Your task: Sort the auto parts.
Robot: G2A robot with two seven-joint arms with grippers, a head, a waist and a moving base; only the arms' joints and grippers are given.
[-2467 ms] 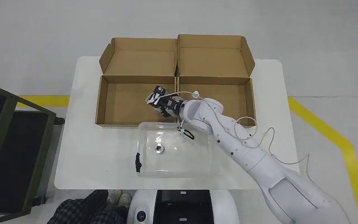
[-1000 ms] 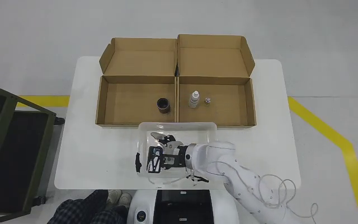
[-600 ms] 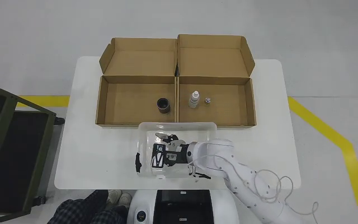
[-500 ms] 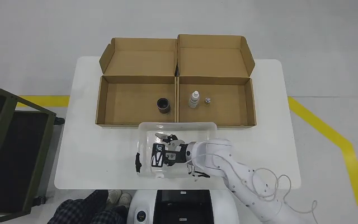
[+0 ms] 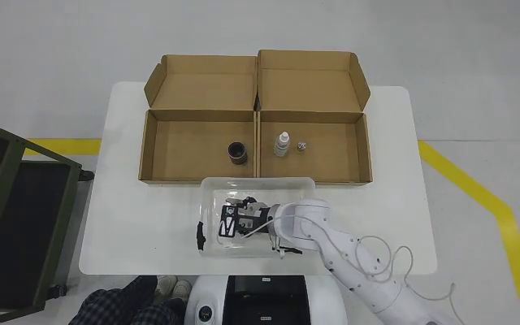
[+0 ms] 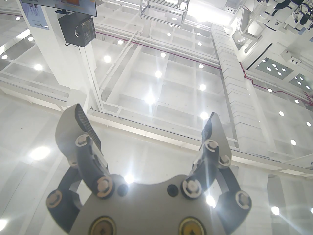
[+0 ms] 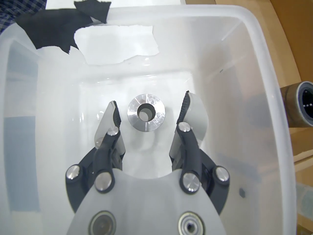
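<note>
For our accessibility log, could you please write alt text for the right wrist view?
The open right gripper hangs inside a clear plastic bin, fingers either side of a silver ring on its floor. Torn black tape sticks to the rim.

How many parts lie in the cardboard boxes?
3: a dark metal cylinder in the left brown cardboard box; a small white bottle-shaped part and a tiny silver piece in the right box.

The ring (image 7: 146, 126) is silver, the bin (image 7: 259, 79) translucent white, its tape (image 7: 51, 29) black.
</note>
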